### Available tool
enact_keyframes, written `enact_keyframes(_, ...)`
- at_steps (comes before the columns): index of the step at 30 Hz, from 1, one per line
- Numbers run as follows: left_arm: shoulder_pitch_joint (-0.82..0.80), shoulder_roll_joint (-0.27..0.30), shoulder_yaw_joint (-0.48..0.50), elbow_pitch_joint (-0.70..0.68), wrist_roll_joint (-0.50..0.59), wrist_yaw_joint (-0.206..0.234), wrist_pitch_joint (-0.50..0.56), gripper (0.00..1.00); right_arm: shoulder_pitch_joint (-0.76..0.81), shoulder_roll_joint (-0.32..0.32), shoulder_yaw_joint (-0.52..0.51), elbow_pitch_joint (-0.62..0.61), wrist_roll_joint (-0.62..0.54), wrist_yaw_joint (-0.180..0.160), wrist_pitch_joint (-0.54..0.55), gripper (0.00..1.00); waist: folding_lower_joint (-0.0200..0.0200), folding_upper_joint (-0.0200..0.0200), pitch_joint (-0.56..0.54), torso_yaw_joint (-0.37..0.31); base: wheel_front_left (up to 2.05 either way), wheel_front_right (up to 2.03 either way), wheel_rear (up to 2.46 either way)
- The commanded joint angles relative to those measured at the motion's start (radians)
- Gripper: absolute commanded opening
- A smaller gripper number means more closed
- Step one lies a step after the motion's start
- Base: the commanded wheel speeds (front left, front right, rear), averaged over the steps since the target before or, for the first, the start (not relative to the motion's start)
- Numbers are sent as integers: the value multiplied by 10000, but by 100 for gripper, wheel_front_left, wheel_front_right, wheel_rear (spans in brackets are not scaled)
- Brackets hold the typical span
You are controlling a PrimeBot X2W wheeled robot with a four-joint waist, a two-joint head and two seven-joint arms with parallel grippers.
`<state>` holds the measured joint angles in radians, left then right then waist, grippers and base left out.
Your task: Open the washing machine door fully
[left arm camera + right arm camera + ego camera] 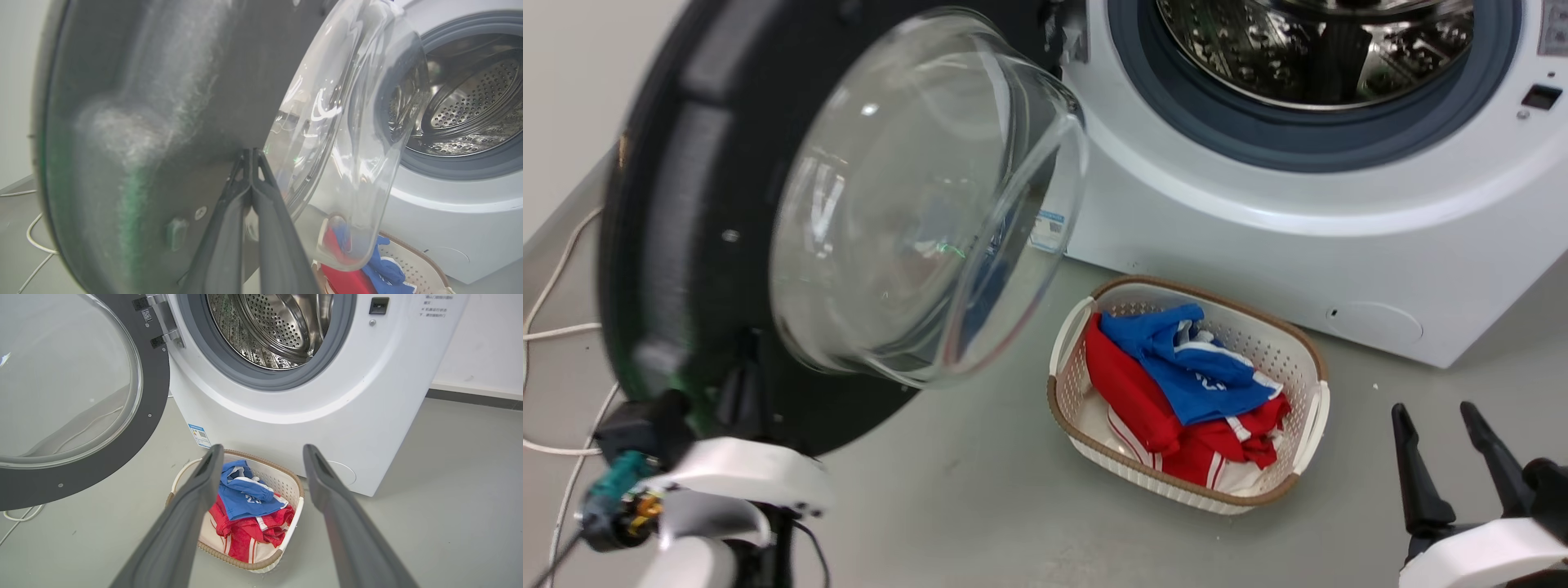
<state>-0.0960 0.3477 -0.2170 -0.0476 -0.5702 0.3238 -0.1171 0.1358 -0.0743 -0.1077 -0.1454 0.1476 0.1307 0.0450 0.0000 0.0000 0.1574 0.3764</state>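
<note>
Left pincer [250,155] squeezed closed, tips up at washing machine door [135,102]. Right pincer [262,451] spread wide; basket [295,507] w/ clothes [245,494] just past it.

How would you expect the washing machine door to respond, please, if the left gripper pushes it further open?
The washing machine door probably swings stiffly as one piece about its hinge. Its smooth dark face may let the shut left gripper slip.

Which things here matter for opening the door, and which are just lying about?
Job: round glossy black door with domed glass window; white front-loading washing machine; left gripper, fingers shut, by the door.
Lying about: white lattice basket of red and blue clothes; white floor cables; open right gripper.
</note>
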Motion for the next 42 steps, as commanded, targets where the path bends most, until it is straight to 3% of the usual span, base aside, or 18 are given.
enact_keyframes(1, -179, 172, 238, 134, -52, 8, -81, 0, -179, -92, -21, -67, 28, 2, -20, 100, 0, 0, 190, -91, 0, 0, 0)
enact_keyframes(8, -628, 774, 1387, 900, -721, -386, -468, 0, -407, -370, -141, -235, 126, 2, 115, 100, 0, 0, 820, -205, 0, 0, 0)
enact_keyframes(21, -1857, 1452, 2225, 3037, -1429, -1177, -720, 0, -848, -664, -72, -139, 293, 2, 159, 100, 0, 0, 1395, -427, 0, 0, 0)
enact_keyframes(31, -1762, 1306, 2303, 3696, -1373, -1301, -1145, 0, -956, -646, -22, 95, 328, 2, 6, 100, 0, 0, 1290, -578, 0, 0, 0)
enact_keyframes(42, -299, 608, 2055, 2057, -665, -920, -1433, 0, -754, -316, 95, 514, 255, 2, -270, 100, 0, 0, 384, -445, 0, 0, 0)
